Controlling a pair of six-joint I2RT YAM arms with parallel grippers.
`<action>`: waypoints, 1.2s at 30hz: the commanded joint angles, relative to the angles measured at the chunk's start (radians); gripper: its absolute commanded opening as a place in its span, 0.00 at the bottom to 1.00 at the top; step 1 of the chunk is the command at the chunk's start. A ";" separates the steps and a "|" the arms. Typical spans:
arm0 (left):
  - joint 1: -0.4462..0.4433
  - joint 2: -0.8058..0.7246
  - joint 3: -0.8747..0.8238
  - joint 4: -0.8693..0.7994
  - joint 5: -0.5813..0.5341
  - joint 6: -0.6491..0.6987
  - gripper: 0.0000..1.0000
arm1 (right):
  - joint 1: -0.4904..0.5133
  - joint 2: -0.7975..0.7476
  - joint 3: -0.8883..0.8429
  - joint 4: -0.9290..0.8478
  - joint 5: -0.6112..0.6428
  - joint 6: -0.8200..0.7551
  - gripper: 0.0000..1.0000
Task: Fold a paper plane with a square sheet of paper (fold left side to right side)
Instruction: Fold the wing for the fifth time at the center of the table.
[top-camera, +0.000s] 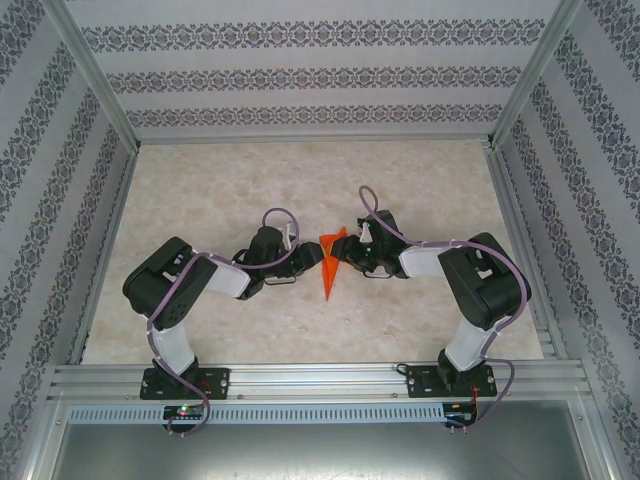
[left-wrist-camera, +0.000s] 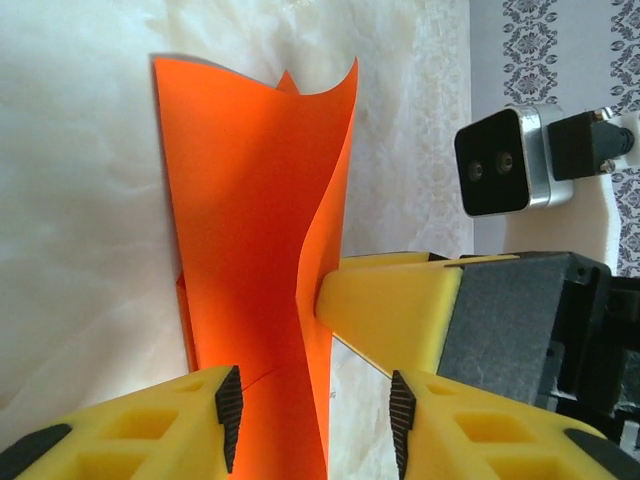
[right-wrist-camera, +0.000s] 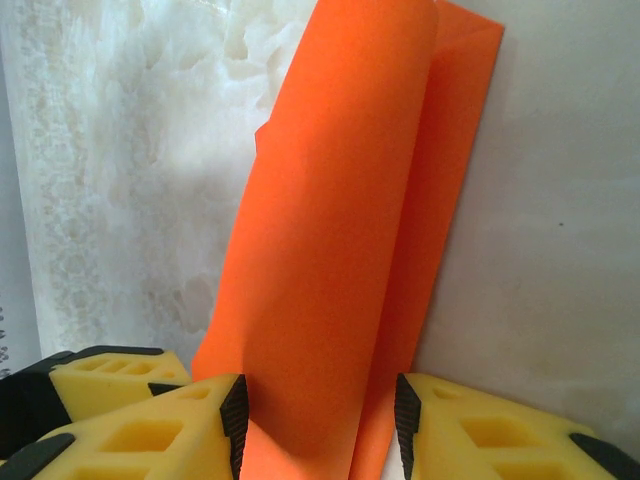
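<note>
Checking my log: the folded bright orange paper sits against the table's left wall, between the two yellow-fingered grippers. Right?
Wrong place: the top external view shows the folded bright orange paper mid-table, between the left gripper and right gripper.

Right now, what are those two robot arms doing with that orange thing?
Both arms meet in the middle of the table over a sheet of orange paper. It is already folded into a narrow pointed shape, like the start of a paper plane. The left gripper is open around it. The right gripper straddles a curled-up flap that stands off the table. That fold isn't pressed flat yet.
</note>
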 joint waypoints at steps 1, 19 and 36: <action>0.015 0.032 0.035 0.041 0.031 -0.016 0.44 | 0.011 0.039 0.004 -0.042 0.030 -0.016 0.45; 0.016 0.105 0.089 0.015 0.027 -0.002 0.11 | 0.011 0.033 0.008 -0.045 0.022 -0.017 0.45; 0.026 0.098 0.084 -0.027 0.014 0.090 0.00 | -0.041 -0.036 0.135 -0.165 0.020 -0.060 0.68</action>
